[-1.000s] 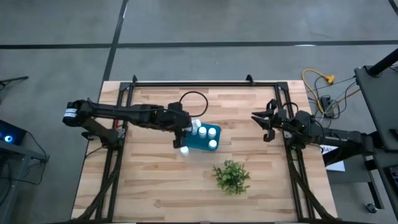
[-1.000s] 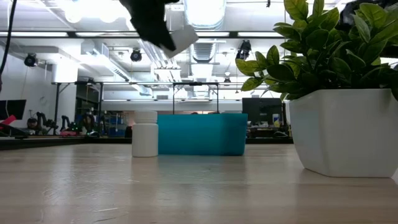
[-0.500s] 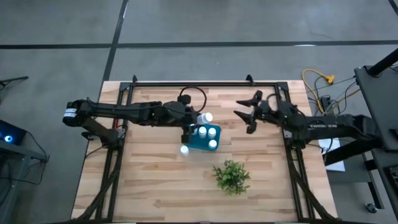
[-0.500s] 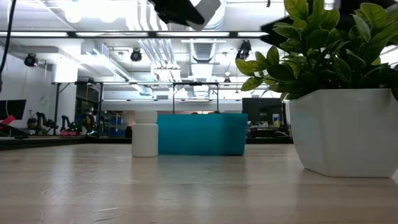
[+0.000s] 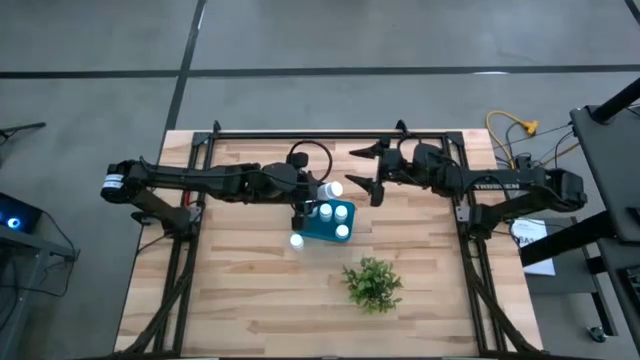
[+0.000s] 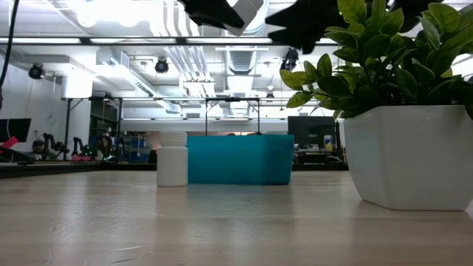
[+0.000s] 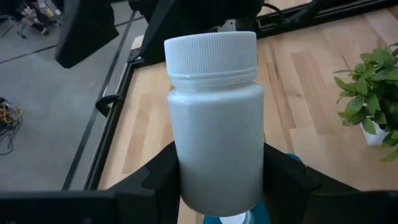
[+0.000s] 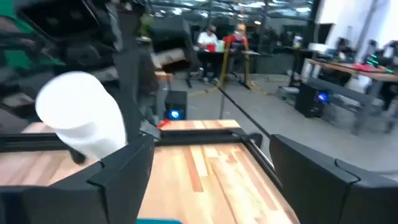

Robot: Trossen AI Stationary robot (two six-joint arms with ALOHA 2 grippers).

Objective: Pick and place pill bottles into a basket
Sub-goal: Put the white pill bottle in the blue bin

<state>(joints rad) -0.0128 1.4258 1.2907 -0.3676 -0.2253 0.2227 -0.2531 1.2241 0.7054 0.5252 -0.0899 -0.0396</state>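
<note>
Near the tabletop's (image 5: 240,290) centre, the basket (image 5: 325,224) holds four pill bottles (image 5: 341,213), caps up; another bottle (image 5: 297,240) stands just outside at its seven o'clock, upright in the low view. The left gripper (image 5: 322,190) clamps a held bottle (image 7: 215,118) above the basket's far edge, lying sideways, cap toward three o'clock. The right gripper (image 5: 361,170) hangs spread wide nearby.
</note>
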